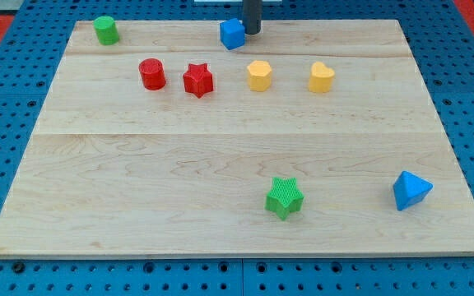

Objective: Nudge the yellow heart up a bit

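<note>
The yellow heart [321, 77] lies on the wooden board [220, 164] in the upper right part of the view. A yellow hexagon block [259, 75] sits to its left. My tip [252, 32] is at the view's top centre, right next to the blue cube [232, 34], on its right side. The tip is well up and to the left of the yellow heart, apart from it.
A red cylinder [152, 74] and a red star [197, 80] lie left of the yellow hexagon. A green cylinder [105, 30] is at the top left. A green star [284, 197] and a blue triangular block [410, 191] lie near the bottom right.
</note>
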Controlling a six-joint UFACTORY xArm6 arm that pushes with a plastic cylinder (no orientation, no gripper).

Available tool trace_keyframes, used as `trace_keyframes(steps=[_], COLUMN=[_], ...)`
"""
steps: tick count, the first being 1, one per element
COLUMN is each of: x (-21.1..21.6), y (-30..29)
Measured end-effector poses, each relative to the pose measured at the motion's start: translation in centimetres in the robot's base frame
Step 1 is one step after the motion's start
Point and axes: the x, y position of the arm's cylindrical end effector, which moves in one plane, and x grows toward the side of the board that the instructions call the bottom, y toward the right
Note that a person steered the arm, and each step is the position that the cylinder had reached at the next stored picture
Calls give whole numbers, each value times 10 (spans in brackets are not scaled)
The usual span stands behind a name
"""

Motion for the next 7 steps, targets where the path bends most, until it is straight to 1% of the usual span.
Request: trace_keyframes(steps=[1,2,3,6,7], x=[6,35,42,39,39], y=[28,10,38,52,86])
